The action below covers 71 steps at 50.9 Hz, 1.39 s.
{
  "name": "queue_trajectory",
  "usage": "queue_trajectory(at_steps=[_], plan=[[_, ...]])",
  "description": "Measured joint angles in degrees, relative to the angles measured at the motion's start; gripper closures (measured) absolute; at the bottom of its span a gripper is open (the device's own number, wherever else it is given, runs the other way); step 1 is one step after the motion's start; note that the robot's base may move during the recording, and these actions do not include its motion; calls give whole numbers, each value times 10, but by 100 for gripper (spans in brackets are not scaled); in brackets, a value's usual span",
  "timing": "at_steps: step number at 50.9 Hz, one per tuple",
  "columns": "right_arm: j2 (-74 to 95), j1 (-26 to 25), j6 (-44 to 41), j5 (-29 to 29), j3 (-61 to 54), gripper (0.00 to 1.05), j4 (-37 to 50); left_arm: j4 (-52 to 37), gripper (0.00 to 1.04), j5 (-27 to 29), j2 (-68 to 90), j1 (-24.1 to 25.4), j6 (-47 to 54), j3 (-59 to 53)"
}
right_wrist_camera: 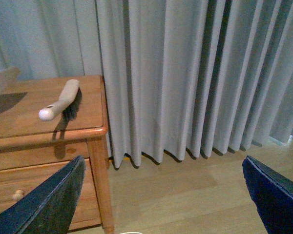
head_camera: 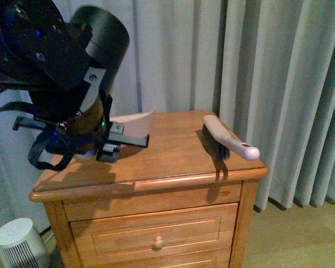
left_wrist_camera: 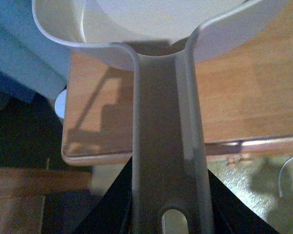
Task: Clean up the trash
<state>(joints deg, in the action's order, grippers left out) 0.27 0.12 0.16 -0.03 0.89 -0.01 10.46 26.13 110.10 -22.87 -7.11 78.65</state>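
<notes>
The white paper wad shows in no view. My left gripper is shut on the handle of the beige dustpan, holding it over the back left of the wooden nightstand top. In the left wrist view the black jaws of the left gripper press both sides of the dustpan's handle, and its pan reaches out over the nightstand top. My right gripper is open and empty above the floor, right of the nightstand; it is not in the front view.
A hand brush lies at the nightstand's right edge, also in the right wrist view. Grey curtains hang behind. A white round appliance stands on the floor at left. A drawer knob faces me.
</notes>
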Motion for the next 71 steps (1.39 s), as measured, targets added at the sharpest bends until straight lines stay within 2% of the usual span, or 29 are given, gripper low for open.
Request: queue_trajectory(at_steps=[12, 19, 28, 41, 59, 71], plan=[[0, 0, 0, 0, 0, 7, 0, -165, 78, 38, -138, -5, 86, -105], [0, 0, 0, 0, 0, 7, 0, -274, 78, 28, -246, -11, 162, -200], [0, 0, 0, 0, 0, 7, 0, -313, 78, 6, -405, -18, 243, -318], [0, 0, 0, 0, 0, 7, 0, -277, 78, -6, -639, -18, 305, -436], [0, 0, 0, 0, 0, 7, 0, -138, 78, -3, -886, -22, 320, -522], [0, 0, 0, 0, 0, 7, 0, -122, 78, -69, -926, 41, 308, -562]])
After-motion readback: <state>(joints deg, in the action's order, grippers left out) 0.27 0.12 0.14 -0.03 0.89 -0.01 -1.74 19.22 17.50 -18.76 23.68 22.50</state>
